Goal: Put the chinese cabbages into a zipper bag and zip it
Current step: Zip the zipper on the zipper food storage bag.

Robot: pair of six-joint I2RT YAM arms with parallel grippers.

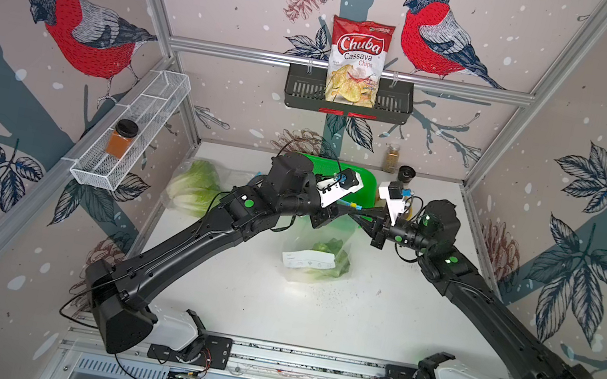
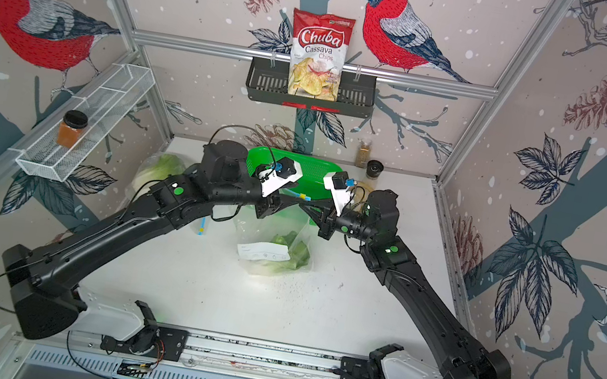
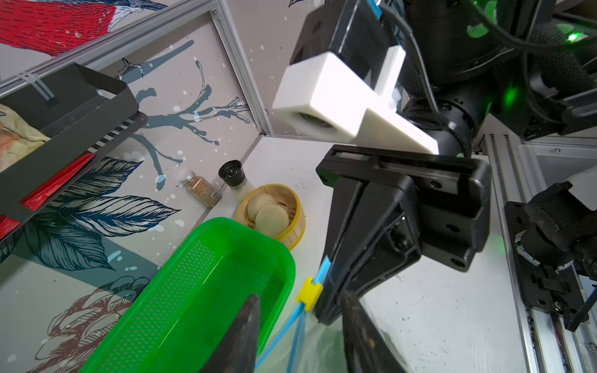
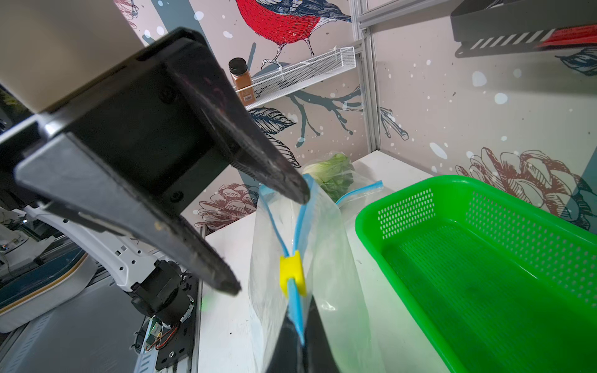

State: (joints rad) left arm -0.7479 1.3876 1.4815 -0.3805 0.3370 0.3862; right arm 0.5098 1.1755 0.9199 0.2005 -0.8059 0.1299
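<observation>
A clear zipper bag [image 1: 319, 244] hangs upright at mid-table with chinese cabbages [image 1: 327, 260] in its bottom. My right gripper [image 4: 298, 345] is shut on the end of its blue zip track [image 4: 295, 306]. The yellow slider [image 4: 292, 274] sits just beyond those fingers. My left gripper [image 3: 302, 336] is open and straddles the track, which is parted on that side of the slider [image 3: 309, 294]. One of its fingertips [image 4: 295, 192] reaches the bag's top edge and the other [image 4: 226, 284] stands apart beside the bag. A second clear bag with cabbage [image 1: 194, 186] lies at the back left.
An empty green basket [image 3: 284, 258] stands just behind the bag. Beside it is a bamboo steamer [image 3: 298, 219] with pale discs, with a spice jar [image 3: 202, 189] and a black-capped jar [image 3: 231, 171] by the back wall. A wire shelf [image 1: 135, 127] and a black rack [image 1: 392, 105] hang on the walls.
</observation>
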